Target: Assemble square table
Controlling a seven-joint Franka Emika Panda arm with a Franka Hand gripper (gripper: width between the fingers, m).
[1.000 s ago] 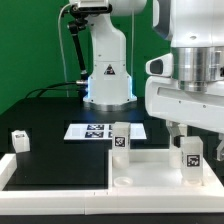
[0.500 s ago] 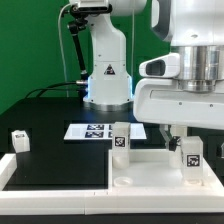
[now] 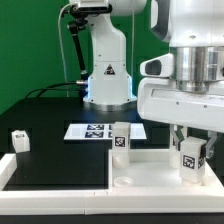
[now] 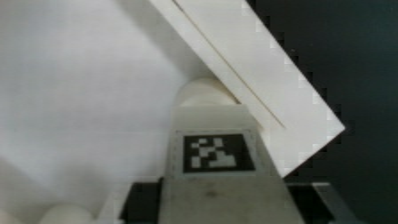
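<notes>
Gripper (image 3: 190, 152) around leg (image 3: 188, 162), another leg (image 3: 120, 139) nearby.

White legs (image 3: 121, 137) carry black-and-white tags (image 4: 215, 152).

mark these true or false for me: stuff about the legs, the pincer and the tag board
1. The pincer is empty. False: it is closed on a white stubby tagged leg over the white square plastic tabletop.
2. A second white tagged leg stands upright on the tabletop. True.
3. The flat white marker board lies on the tabletop. False: it lies on the black table behind the tabletop.
4. A third small white leg sits apart from the tabletop, at the exterior view's left. True.
</notes>
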